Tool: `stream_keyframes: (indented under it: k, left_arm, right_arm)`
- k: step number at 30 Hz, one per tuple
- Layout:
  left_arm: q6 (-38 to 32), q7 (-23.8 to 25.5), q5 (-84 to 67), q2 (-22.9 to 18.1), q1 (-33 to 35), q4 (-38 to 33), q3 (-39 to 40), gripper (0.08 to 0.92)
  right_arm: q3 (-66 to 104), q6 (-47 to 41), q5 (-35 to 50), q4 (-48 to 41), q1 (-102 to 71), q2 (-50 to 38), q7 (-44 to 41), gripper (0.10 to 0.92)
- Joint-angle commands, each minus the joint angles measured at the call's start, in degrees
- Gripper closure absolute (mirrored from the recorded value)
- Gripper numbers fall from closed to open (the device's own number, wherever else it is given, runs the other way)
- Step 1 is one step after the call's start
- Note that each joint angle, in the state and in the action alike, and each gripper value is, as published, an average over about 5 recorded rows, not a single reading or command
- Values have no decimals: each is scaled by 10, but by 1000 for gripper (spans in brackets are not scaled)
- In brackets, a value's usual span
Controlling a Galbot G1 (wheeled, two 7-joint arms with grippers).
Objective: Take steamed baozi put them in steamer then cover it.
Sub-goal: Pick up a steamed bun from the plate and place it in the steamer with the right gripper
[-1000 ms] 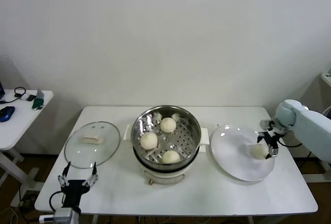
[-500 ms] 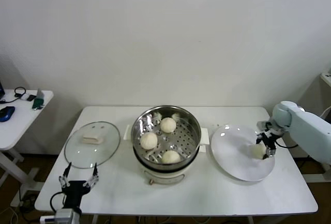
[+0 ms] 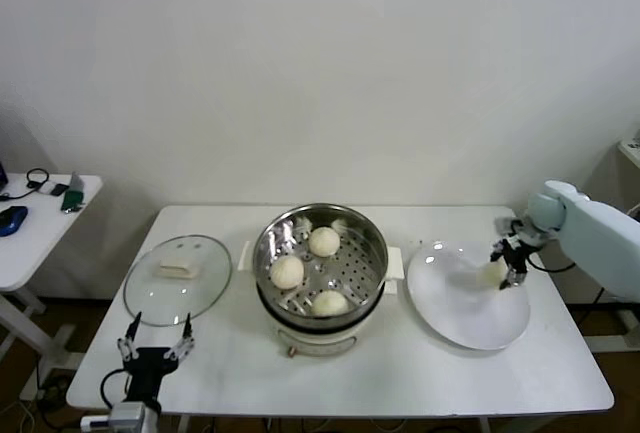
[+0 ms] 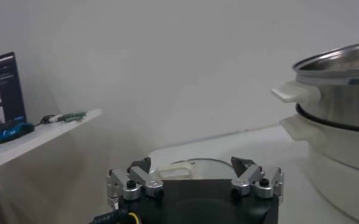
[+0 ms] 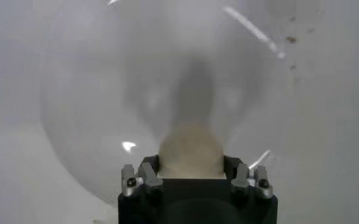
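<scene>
A: Status?
B: Right gripper (image 3: 505,268) clamped on the last baozi (image 3: 491,272), just above the white plate (image 3: 465,318) at the table's right end. Three buns in the steamer (image 3: 321,258) mid-table.
A: Next?
B: Carry it to the tray's free spot. Left gripper (image 3: 154,346) spread, idle at front-left edge by the cover (image 3: 178,279).

A white plate (image 3: 455,318) lies on the white table (image 3: 400,378). A smaller side table (image 3: 25,243) stands apart, carrying a blue mouse (image 3: 10,219), black cable (image 3: 38,178) and a small green device (image 3: 72,193).
</scene>
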Motion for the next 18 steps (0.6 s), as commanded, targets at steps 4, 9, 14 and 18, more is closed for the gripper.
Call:
stream_keyframes:
  k: [4, 9, 14, 18]
  left_arm:
    - [0, 1, 6, -2, 2, -11, 7, 177]
    - [0, 3, 10, -2, -1, -15, 11, 177]
    - [0, 3, 6, -1, -5, -16, 12, 177]
    - [0, 3, 4, 1, -8, -17, 13, 177]
  right_arm:
    - [-268, -116, 307, 74, 299, 72, 62, 352]
    - [-321, -156, 397, 144, 366, 112, 104, 355]
    - [-362, -201, 487, 219, 409, 144, 156, 355]
    - [-381, -235, 539, 277, 426, 154, 196, 354]
